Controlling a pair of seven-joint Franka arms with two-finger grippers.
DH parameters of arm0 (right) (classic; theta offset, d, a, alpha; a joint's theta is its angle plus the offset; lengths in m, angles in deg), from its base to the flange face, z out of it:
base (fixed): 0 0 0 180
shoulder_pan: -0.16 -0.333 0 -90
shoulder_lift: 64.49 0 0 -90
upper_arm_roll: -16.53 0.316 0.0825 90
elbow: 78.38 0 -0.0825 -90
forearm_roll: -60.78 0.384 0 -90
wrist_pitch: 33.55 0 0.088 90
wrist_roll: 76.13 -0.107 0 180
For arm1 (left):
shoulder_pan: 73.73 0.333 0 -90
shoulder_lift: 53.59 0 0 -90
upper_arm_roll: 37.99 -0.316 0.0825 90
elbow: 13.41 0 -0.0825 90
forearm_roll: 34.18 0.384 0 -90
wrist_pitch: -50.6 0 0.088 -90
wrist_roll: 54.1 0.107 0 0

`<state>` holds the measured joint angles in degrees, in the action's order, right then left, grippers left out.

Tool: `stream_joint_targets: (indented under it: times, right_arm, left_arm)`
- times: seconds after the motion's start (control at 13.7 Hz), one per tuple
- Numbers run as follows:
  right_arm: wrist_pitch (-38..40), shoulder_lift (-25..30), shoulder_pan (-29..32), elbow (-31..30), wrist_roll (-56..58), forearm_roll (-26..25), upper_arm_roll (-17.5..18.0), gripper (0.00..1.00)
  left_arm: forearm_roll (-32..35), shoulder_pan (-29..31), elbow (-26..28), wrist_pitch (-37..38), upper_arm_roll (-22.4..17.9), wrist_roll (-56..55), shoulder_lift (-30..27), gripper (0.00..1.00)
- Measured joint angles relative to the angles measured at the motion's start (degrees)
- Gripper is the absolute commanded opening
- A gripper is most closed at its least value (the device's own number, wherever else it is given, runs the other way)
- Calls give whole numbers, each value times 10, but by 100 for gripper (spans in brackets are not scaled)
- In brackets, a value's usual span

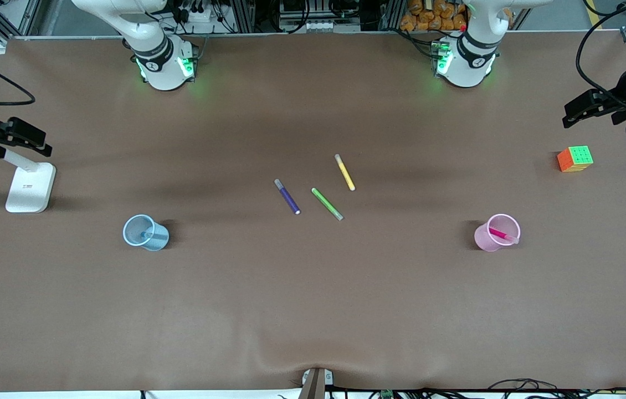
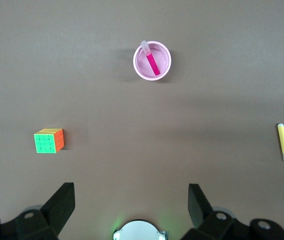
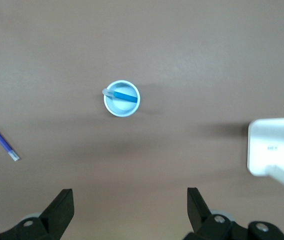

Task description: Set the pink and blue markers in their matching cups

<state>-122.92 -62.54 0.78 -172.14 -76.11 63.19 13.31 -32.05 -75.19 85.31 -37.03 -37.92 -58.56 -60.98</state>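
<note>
The pink marker (image 1: 502, 235) leans inside the light pink cup (image 1: 482, 237) toward the left arm's end of the table. The blue marker (image 1: 149, 235) leans inside the light blue cup (image 1: 159, 241) toward the right arm's end. Both cups stand upright. My left gripper (image 2: 132, 197) hangs open and empty high over the table, with the pink cup (image 2: 166, 52) and pink marker (image 2: 152, 63) well clear of its fingers. My right gripper (image 3: 130, 200) is likewise open and empty, up above the blue cup (image 3: 113, 106) and blue marker (image 3: 125, 95).
In the table's middle lie a purple marker (image 1: 287, 197), a green marker (image 1: 327, 203) and a yellow marker (image 1: 344, 172). A colour cube (image 1: 575, 158) sits near the left arm's end. At the right arm's end stands a white stand (image 1: 30, 188).
</note>
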Motion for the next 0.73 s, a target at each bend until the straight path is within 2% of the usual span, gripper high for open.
stream_joint_targets:
  times: [0.73]
  right_arm:
    - [32,7,12,2,-31,-2,-2,100]
  left_arm:
    - [0,1,-19,0,0,0,0,100]
